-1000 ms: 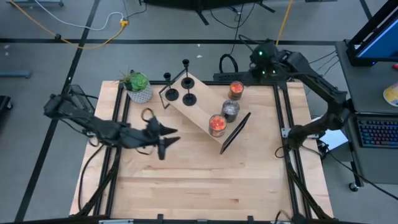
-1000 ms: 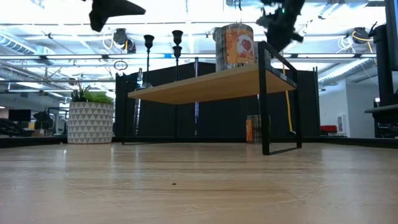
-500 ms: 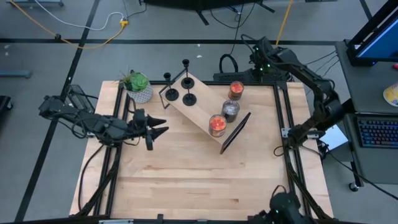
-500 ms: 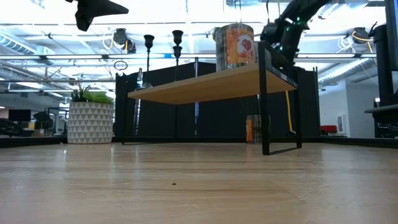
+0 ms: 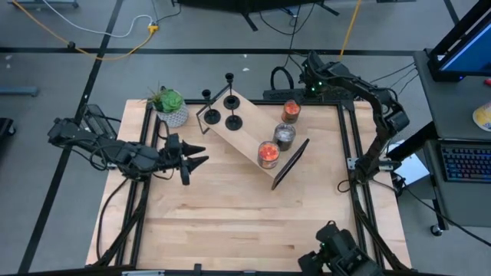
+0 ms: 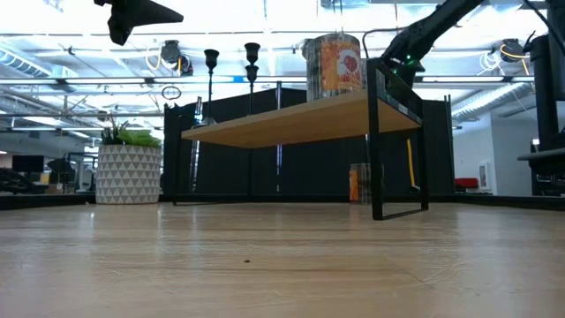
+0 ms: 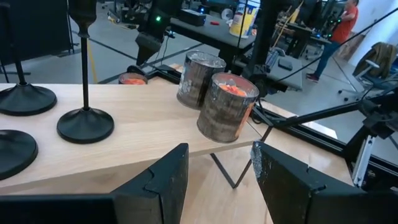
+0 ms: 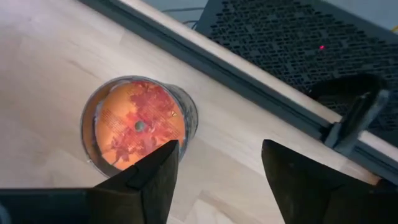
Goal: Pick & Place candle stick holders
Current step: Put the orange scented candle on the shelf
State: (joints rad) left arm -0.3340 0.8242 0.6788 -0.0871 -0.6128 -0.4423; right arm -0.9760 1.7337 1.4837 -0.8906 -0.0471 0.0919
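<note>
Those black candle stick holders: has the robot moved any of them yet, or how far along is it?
Nothing looks moved: all three candle stick holders stand at one end of the wooden shelf. Neither gripper holds anything. The left gripper is open beside the shelf, facing them; the right gripper is open above a jar candle. All picking and placing remains.

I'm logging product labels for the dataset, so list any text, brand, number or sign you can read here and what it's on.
No text can be read in any view.
The jar candle on the shelf has an orange patterned label: no letters can be made out.
The keyboard beside the table: its key markings are too small.
The candle stick holders and plant pot carry no lettering.
</note>
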